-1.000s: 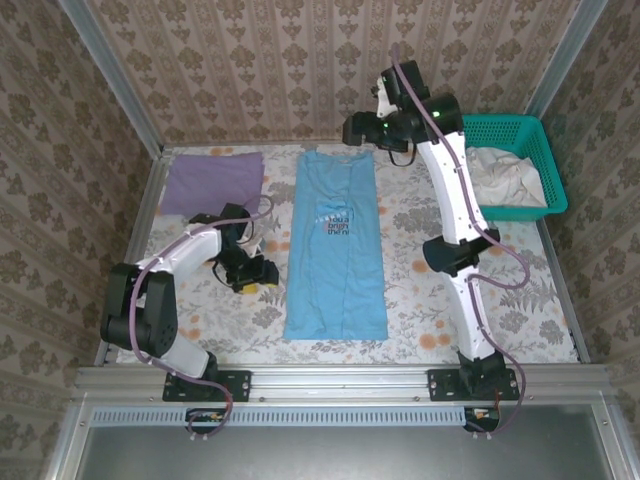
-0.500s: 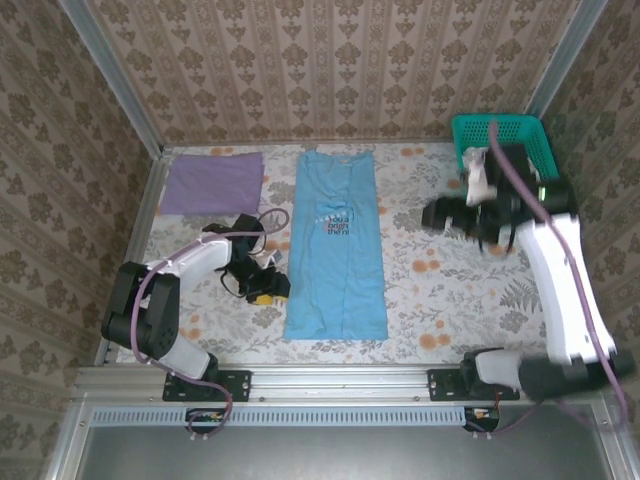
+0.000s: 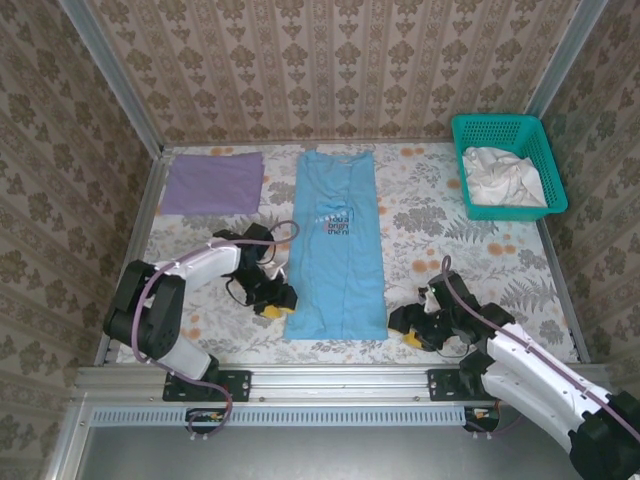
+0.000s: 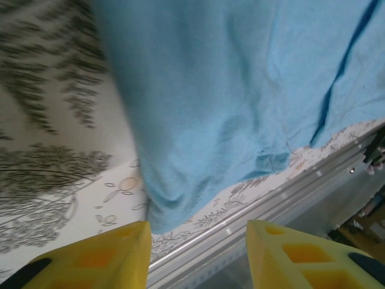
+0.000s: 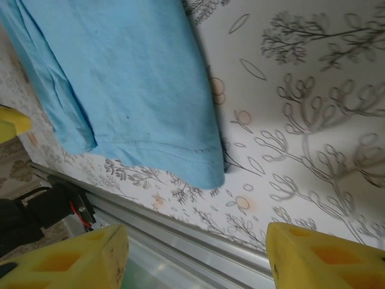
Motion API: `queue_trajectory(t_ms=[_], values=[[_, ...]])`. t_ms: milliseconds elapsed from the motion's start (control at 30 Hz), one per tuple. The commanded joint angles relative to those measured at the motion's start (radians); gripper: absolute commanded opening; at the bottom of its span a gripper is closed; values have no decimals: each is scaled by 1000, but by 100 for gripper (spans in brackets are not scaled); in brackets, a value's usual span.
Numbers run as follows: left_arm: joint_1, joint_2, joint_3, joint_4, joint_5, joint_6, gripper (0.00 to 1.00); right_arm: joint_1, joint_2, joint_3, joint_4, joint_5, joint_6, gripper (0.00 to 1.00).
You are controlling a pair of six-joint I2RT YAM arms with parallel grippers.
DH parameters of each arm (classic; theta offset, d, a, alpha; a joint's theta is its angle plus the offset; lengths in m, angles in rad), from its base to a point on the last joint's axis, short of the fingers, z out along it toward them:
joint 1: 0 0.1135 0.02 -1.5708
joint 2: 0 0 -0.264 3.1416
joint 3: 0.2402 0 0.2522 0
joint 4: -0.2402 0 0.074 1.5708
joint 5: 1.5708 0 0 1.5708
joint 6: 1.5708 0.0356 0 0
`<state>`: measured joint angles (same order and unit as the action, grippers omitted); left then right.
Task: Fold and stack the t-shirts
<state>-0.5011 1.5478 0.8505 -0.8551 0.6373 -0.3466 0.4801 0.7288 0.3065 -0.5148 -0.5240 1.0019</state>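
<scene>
While the blue t-shirt [image 3: 336, 250] lies flat, the left fingers [image 4: 90, 259] and the right fingers [image 5: 325, 259] are held spread beside its near hem.

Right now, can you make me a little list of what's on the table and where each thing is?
Blue t-shirt: flat in the middle of the table, folded into a long strip
Purple t-shirt: folded, far left corner
Basket: far right corner, white cloth inside
Left pincer: open, low beside the blue t-shirt's near left corner, holding nothing
Right pincer: open, low beside the near right corner, holding nothing
Stacked: not yet, the two t-shirts lie apart
</scene>
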Motion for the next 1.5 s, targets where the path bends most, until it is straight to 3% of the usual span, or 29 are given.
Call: queue_trajectory(t_ms=[0,600,733,967,1167,1467], values=[[-23,10,-16,-15,37,-25,44,24,15,-42,181,39,101,61],[-147,-36,-135,121,-70,-164,45,161,362,64,276,93,9,52],[-162,-39,-153,160,-79,-179,44,167,415,80,258,116,4,45],[-189,-53,-162,155,-132,-186,43,173,410,74,259,142,21,36],[-212,-162,-159,96,-207,-216,58,174,385,53,260,137,32,33],[-229,-152,-203,162,-208,-246,48,177,371,34,272,136,48,30]])
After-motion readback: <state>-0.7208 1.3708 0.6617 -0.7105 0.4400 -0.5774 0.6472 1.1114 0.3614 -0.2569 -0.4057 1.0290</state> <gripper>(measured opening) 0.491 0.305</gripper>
